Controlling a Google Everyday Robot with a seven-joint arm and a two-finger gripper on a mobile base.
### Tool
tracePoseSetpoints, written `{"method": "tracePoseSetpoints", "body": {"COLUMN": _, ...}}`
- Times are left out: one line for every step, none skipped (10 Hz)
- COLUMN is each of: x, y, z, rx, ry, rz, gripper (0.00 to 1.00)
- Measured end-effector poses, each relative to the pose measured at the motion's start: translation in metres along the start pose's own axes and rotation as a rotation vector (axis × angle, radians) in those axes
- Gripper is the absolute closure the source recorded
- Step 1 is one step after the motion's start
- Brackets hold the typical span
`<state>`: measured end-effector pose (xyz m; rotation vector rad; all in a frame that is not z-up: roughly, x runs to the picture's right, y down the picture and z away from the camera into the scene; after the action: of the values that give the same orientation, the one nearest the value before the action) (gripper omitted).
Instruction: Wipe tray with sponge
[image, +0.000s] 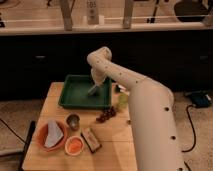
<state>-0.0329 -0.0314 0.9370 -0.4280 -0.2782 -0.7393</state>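
A wooden table (111, 142) stands before dark cabinets. At its far side lies the green tray (75, 93). The gripper (94, 88) reaches down into the tray's right half, with the grey sponge (92, 92) at its tip above the tray floor. I cannot tell whether it is clamped. Two orange bowls (74, 145) sit near left.

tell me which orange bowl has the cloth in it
The larger orange bowl, farthest left, holds the grey cloth; the smaller orange bowl beside it has none. The end effector is down in the green tray.
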Motion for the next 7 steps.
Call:
{"method": "tracePoseSetpoints", "body": {"x": 0.0002, "y": 0.0, "z": 0.0001, "rx": 0.0, "ry": 0.001, "rz": 0.0, "gripper": 0.97}}
{"method": "tracePoseSetpoints", "body": {"x": -0.0021, "y": -0.0017, "z": 0.0003, "rx": 0.001, "ry": -0.002, "rz": -0.003, "gripper": 0.97}}
{"method": "tracePoseSetpoints", "body": {"x": -0.0025, "y": -0.0015, "z": 0.0004, "rx": 0.0, "ry": -0.004, "rz": -0.002, "gripper": 0.97}}
{"method": "tracePoseSetpoints", "body": {"x": -0.0015, "y": -0.0006, "z": 0.0004, "rx": 0.0, "ry": -0.003, "rz": -0.001, "gripper": 0.97}}
{"method": "tracePoseSetpoints", "body": {"x": -0.0009, "y": -0.0001, "z": 0.0005, "rx": 0.0, "ry": -0.002, "rz": -0.001, "gripper": 0.97}}
{"method": "tracePoseSetpoints", "body": {"x": -0.0015, "y": -0.0002, "z": 0.0012, "rx": -0.001, "ry": -0.003, "rz": -0.001, "gripper": 0.97}}
{"method": "tracePoseSetpoints", "body": {"x": -0.002, "y": -0.0005, "z": 0.0016, "rx": -0.001, "ry": -0.003, "rz": -0.002, "gripper": 0.97}}
